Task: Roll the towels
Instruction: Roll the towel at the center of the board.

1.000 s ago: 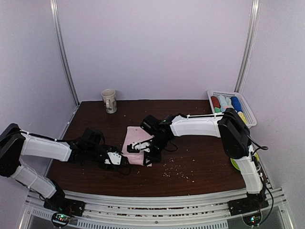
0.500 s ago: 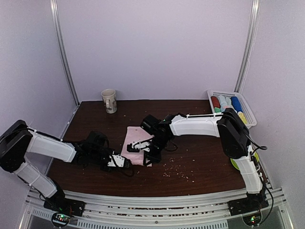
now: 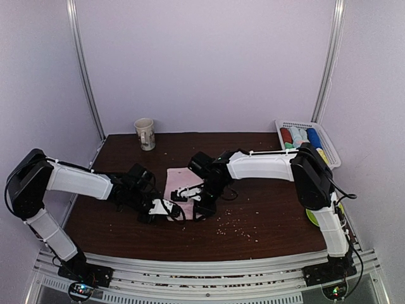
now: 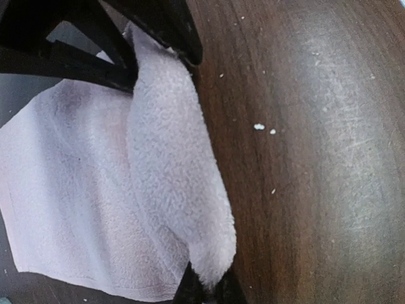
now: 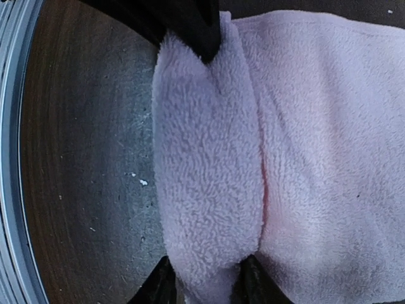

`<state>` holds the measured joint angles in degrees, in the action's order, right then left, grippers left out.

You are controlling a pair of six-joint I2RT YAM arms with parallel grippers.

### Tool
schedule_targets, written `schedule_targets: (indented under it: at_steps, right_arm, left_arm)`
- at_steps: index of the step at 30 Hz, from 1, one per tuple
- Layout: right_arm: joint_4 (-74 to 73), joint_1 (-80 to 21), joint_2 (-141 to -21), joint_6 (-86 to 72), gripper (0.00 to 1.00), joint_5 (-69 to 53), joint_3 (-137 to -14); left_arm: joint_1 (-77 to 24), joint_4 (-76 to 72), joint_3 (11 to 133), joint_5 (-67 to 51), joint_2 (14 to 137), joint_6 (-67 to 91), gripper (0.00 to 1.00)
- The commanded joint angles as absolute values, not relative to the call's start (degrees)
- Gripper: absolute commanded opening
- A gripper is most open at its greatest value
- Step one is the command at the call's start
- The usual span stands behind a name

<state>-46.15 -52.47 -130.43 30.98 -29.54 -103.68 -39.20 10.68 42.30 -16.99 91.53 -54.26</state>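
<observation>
Left gripper (image 4: 205, 290) clamps the pale pink fleecy rectangular towel (image 3: 178, 180) at its rolled edge's 9 o'clock end. Right gripper (image 5: 205, 285), jaws partly apart, straddles the 3 o'clock end. The flat remainder spreads toward 12 o'clock.

I'm on the towel (image 5: 209, 158) now: soft pink cloth, fuzzy nubbly pile, matt all over. Under it, the table (image 4: 304, 158) reads as dark wood, smooth, with a dull sheen and fine scratches. The basket (image 3: 297, 123) looks like white plastic.
</observation>
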Motion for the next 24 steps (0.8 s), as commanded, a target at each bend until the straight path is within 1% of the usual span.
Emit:
schedule_targets:
  at_steps: [1,5,10,14,18,21,24]
  right_arm:
    - [-46.24,-51.91,-125.85,30.21,0.39,-23.49,-100.05]
    - [-42.47,-51.60,-121.56,29.27,0.45,-20.18,-95.37]
    - [-34.51,-51.46,-114.68,30.17,0.56,-17.35,-86.68]
    - [-24.93,-51.53,-107.03,32.89,0.64,-15.64,-77.39]
    - [-13.80,-52.07,-100.72,35.71,0.71,-13.67,-67.66]
    - [-7.22,-54.37,-97.71,38.98,0.71,-9.87,-61.71]
    - [-4.60,-56.71,-97.57,40.42,0.71,-7.67,-59.72]
  left_arm:
    - [-37.92,23.52,46.20,-25.01,95.04,-53.93,0.00]
    - [-36.03,29.66,50.34,-28.83,98.11,-54.42,0.00]
    - [-33.38,37.84,55.90,-35.03,101.90,-55.47,0.00]
    - [-30.71,44.46,60.80,-39.82,106.17,-57.04,0.00]
    - [-28.53,48.48,63.70,-43.54,110.35,-57.54,0.00]
    - [-27.14,53.37,66.80,-47.41,114.45,-58.67,0.00]
    - [-25.78,58.76,70.47,-50.35,117.99,-60.14,0.00]
